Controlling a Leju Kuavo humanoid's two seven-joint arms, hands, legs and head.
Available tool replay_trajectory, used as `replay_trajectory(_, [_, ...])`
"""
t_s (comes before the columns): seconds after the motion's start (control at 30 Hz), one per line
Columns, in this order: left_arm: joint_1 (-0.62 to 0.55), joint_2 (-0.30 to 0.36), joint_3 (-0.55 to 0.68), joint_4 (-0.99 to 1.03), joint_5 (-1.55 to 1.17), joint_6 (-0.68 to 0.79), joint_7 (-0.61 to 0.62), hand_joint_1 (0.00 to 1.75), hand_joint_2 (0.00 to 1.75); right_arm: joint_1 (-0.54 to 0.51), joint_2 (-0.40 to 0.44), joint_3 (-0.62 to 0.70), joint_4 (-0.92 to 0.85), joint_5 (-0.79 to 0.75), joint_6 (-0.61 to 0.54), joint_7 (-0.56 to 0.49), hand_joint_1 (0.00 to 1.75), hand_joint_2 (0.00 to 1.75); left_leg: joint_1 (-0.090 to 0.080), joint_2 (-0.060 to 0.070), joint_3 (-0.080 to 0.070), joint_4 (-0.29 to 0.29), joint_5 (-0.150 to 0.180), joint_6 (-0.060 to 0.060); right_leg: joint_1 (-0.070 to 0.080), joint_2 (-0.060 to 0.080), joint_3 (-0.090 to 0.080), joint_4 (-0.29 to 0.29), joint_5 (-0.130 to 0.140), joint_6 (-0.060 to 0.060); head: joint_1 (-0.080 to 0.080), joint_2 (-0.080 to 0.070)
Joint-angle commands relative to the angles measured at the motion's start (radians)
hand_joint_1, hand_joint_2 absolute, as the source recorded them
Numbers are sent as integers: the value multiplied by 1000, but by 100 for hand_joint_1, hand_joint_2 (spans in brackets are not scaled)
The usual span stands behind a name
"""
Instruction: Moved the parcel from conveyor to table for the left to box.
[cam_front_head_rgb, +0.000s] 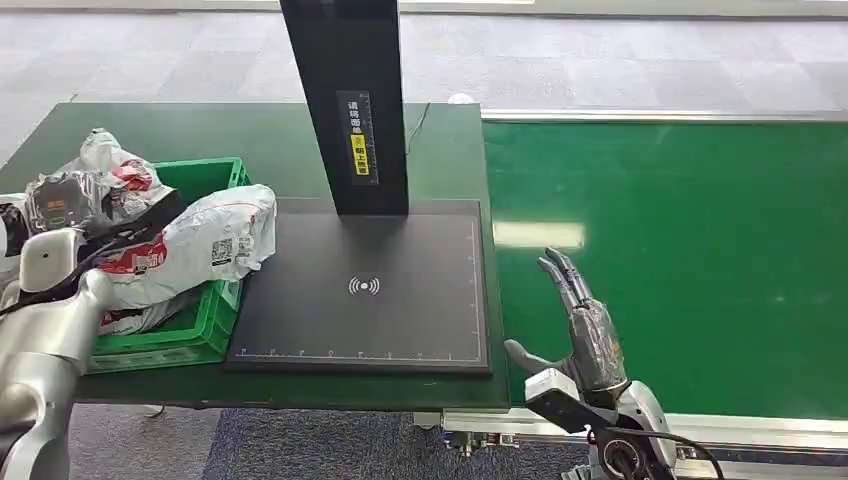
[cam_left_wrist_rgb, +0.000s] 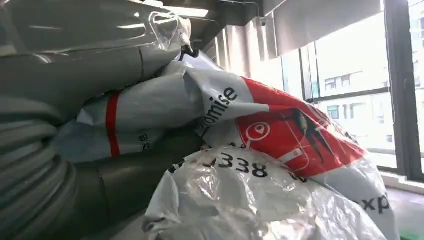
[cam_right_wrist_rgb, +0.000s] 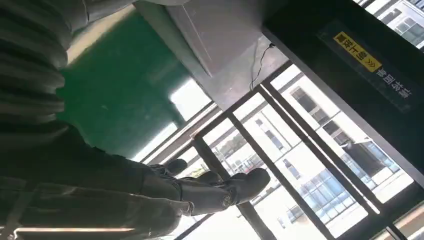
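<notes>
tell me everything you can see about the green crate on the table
The green crate is a plastic bin with slotted walls, standing upright on the dark green table, at the left edge of the black scanner pad. It is overfilled: white, red and grey plastic-wrapped parcels pile above its rim, and one white parcel hangs over the wall toward the pad. The robot's left arm reaches in at its near left corner.

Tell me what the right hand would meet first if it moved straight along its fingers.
Probably nothing: the right hand points out over the bare green conveyor belt, so the way looks free; its height above the belt is unclear.
</notes>
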Motion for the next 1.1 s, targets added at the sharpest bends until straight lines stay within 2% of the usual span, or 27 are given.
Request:
replay_trajectory(0.03, [11,-79,-67,-2,69,23,-61,175,175,-12,23,-8,29,-31,35,6,0,175,0,-3,1,-1,1,1,0,-3,2,-2,0,0,0,0])
replay_trajectory(0.17, [91,-88,-102,-169,161,84,-124,175,175,0,31,-20,16,-31,33,7,0,175,0,-2,0,-1,0,1,0,-2,2,-1,0,0,0,0])
replay_trajectory(0.37, [220,-102,-154,-431,330,25,-200,175,175,23,36,-42,-6,-28,31,7,0,175,-1,-2,0,-1,0,0,0,-2,1,-1,0,0,0,0])
replay_trajectory(0.53, [234,-97,-167,-468,343,5,-200,175,175,30,33,-46,-15,-27,30,6,0,175,0,-2,-1,0,0,0,0,-2,1,-1,0,0,0,0])
replay_trajectory(0.63, [235,-83,-179,-476,399,-59,-222,175,175,28,35,-52,-20,-23,34,4,0,175,0,-1,-1,0,0,0,0,-1,0,-1,0,0,0,0])
replay_trajectory(0.83, [256,-54,-187,-481,388,-95,-182,175,175,21,41,-61,-35,-8,59,12,0,175,0,0,0,-1,0,0,0,0,1,-1,0,0,0,0])
replay_trajectory(0.87, [259,-55,-184,-474,386,-98,-176,143,175,18,40,-59,-34,-6,64,12,0,175,0,0,0,0,0,0,0,0,0,-1,0,0,0,0])
replay_trajectory(0.93, [257,-57,-180,-447,341,-84,-140,24,175,10,42,-60,-29,-1,70,13,0,175,0,0,1,-1,0,0,0,0,1,-1,0,0,0,0])
replay_trajectory(0.97, [256,-62,-172,-440,338,-77,-137,2,175,8,42,-60,-26,-1,69,13,0,175,0,0,1,-1,0,0,0,0,1,-1,0,0,0,0])
replay_trajectory(1.1, [276,-81,-138,-461,327,-17,-146,0,175,2,40,-54,-18,6,72,16,0,175,-1,0,0,-1,0,0,0,0,1,-1,1,0,0,0])
